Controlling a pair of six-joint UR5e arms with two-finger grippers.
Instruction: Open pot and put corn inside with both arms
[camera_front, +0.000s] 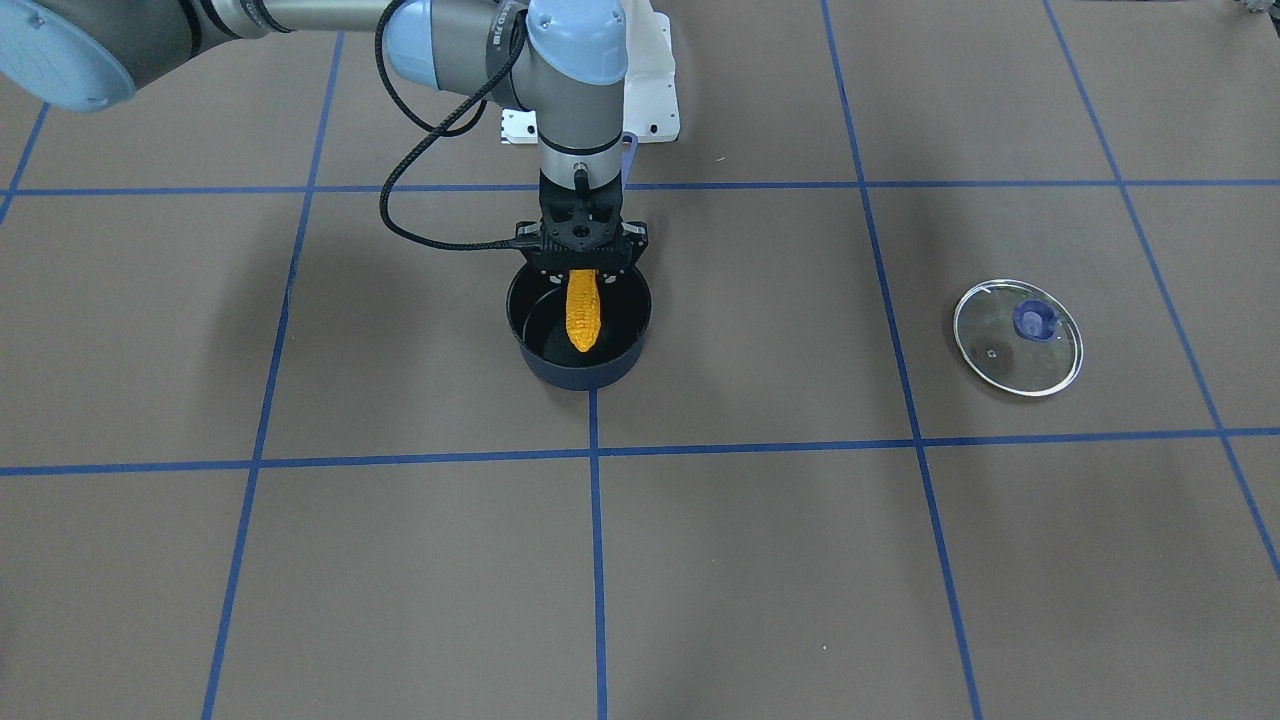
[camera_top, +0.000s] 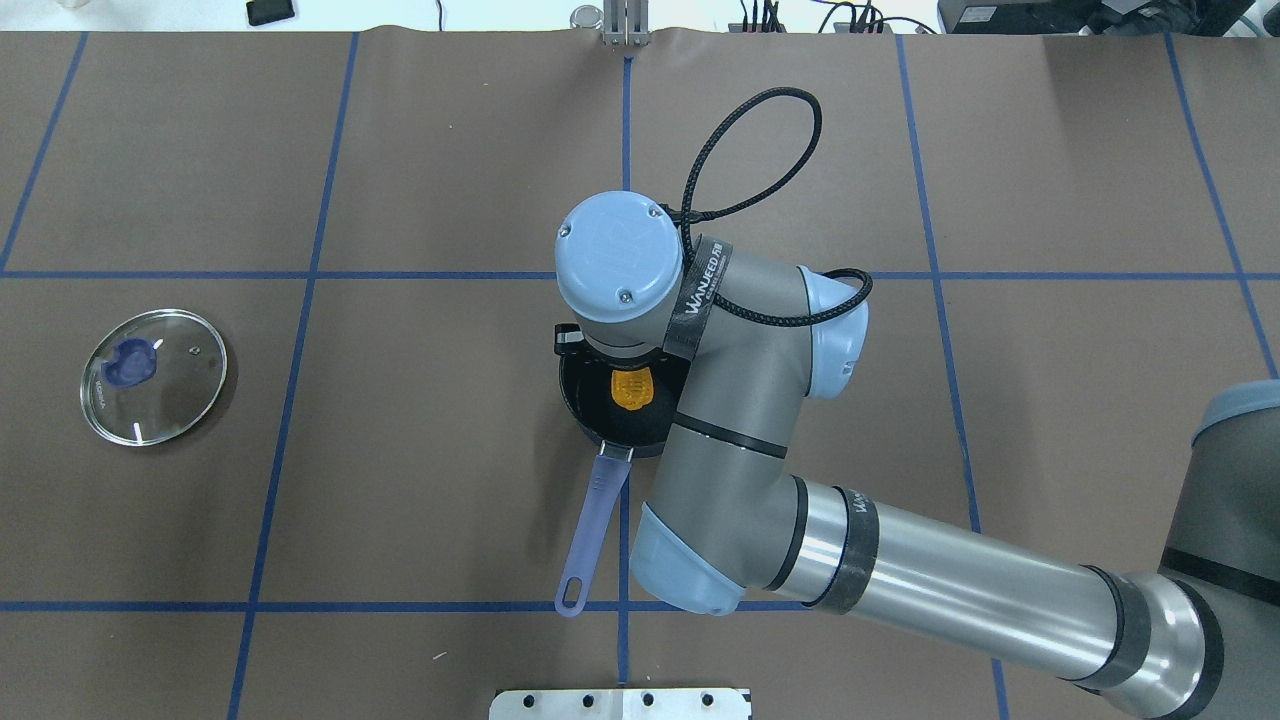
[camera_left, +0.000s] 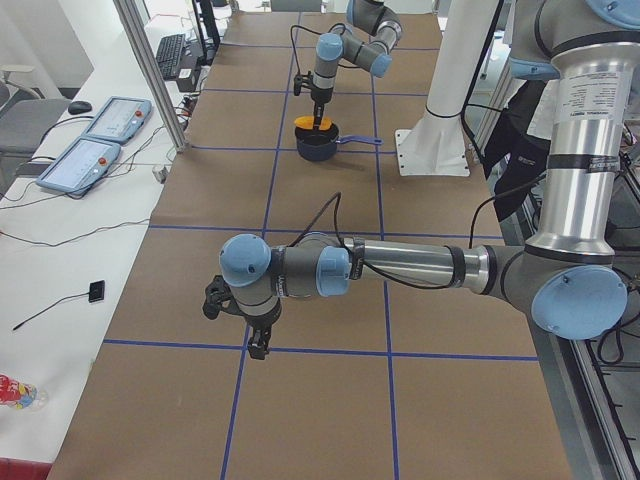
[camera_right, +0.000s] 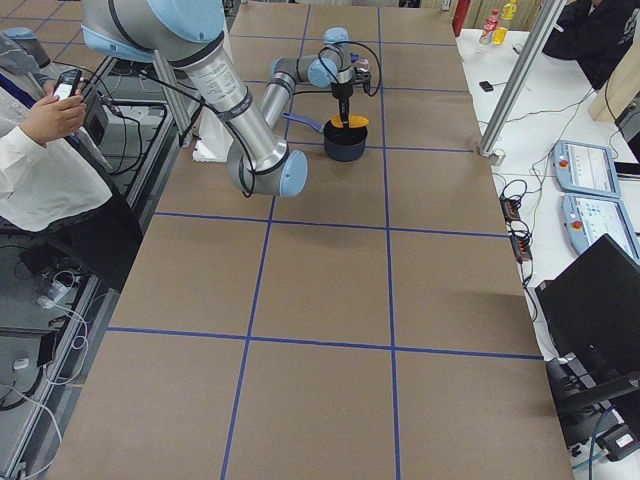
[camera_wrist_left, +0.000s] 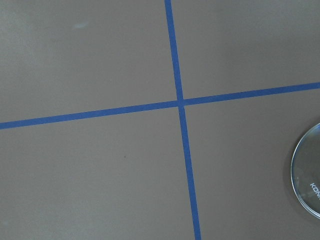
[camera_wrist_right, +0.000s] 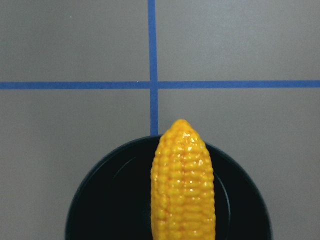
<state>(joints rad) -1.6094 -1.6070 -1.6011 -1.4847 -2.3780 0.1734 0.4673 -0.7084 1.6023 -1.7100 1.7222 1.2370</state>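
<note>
The dark navy pot (camera_front: 620, 365) stands open at the table's middle, its lavender handle (camera_top: 594, 530) pointing toward the robot. My right gripper (camera_front: 582, 266) is shut on the thick end of the orange-yellow corn (camera_front: 583, 312) and holds it tip-down over the pot's mouth. The right wrist view shows the corn (camera_wrist_right: 182, 185) above the black interior (camera_wrist_right: 115, 200). My left gripper (camera_left: 245, 322) shows only in the exterior left view, low over bare table far from the pot; I cannot tell whether it is open or shut.
The round glass lid (camera_top: 152, 375) with a blue knob lies flat on the table on the robot's left side; its edge shows in the left wrist view (camera_wrist_left: 307, 180). Blue tape lines grid the brown table. A white base plate (camera_front: 650, 90) sits behind the pot.
</note>
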